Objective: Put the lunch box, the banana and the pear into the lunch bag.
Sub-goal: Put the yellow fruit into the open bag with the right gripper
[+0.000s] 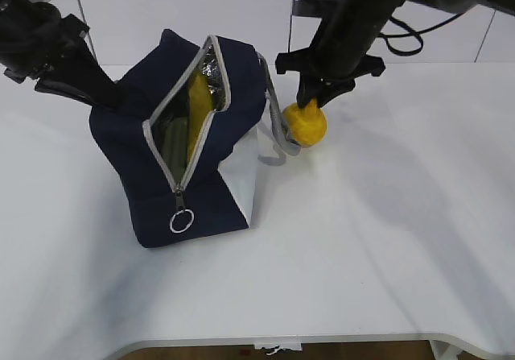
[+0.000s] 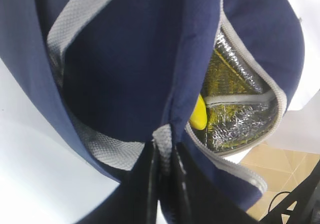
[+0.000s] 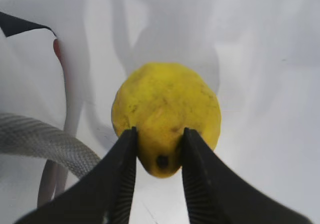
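Pear: golden-yellow pear (image 1: 306,125) sat on the white table (image 1: 386,239), centre-right of the exterior frame, just right of the bag's grey webbing handle (image 1: 278,138).
Right gripper: right gripper (image 3: 158,156) was clamped on the pear's narrow neck end; dark ribbed fingers (image 3: 122,174) pressed both sides, blossom dimple showing between them.
Key relation: open mouth of the lunch bag (image 1: 133,187) lay to the left of the pear and above it in the frame; judged that the pear must be lifted over the zipper edge.
Left gripper: left gripper (image 2: 164,156) was pinched on the bag's navy fabric, propping the mouth open.
Banana: banana (image 1: 196,106) stood inside against the silver foil lining (image 2: 235,119).
Textures: bag soft navy fabric; pear skin matte, slightly lumpy.
Lunch box: not clearly identifiable.
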